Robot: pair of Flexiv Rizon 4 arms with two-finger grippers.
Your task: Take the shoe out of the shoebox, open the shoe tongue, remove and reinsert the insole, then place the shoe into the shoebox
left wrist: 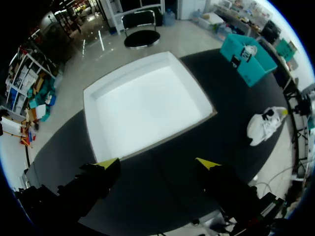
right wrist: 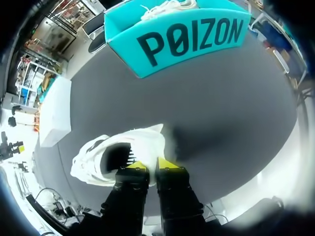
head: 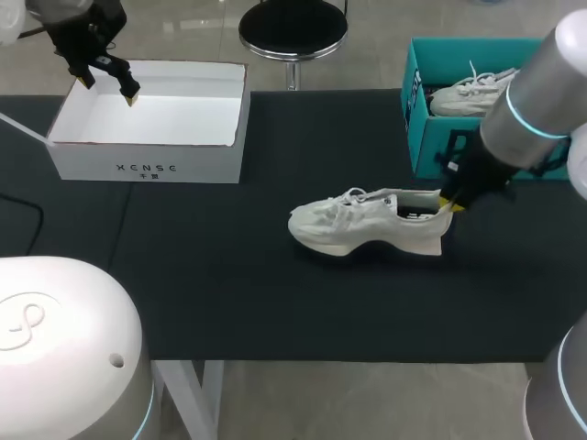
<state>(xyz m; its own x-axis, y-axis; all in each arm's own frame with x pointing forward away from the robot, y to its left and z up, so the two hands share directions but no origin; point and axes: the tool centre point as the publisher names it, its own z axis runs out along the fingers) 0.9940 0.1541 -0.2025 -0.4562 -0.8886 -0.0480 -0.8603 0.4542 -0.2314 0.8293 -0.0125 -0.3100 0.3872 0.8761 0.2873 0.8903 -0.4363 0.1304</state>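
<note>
White sneaker (head: 367, 225): is held a little above the middle of the table, out of any box, with the toe towards the left arm's side and the heel towards the right arm.
Right gripper (head: 449, 203): at the heel, with the yellow tips nearly together and clenched on the sneaker's heel collar.
Teal shoebox (head: 424, 128): at the table's far right, behind the sneaker and apart from it, with its top open.
Second white shoe (head: 468, 92): inside the teal shoebox, laces showing.
Left gripper (head: 108, 90): hangs over the far left corner of the white box (head: 92, 163), fingers spread and holding nothing.
White box: open-topped, at the far left, well apart from the sneaker.
Black cloth (head: 229, 293): covers the table under it all.
</note>
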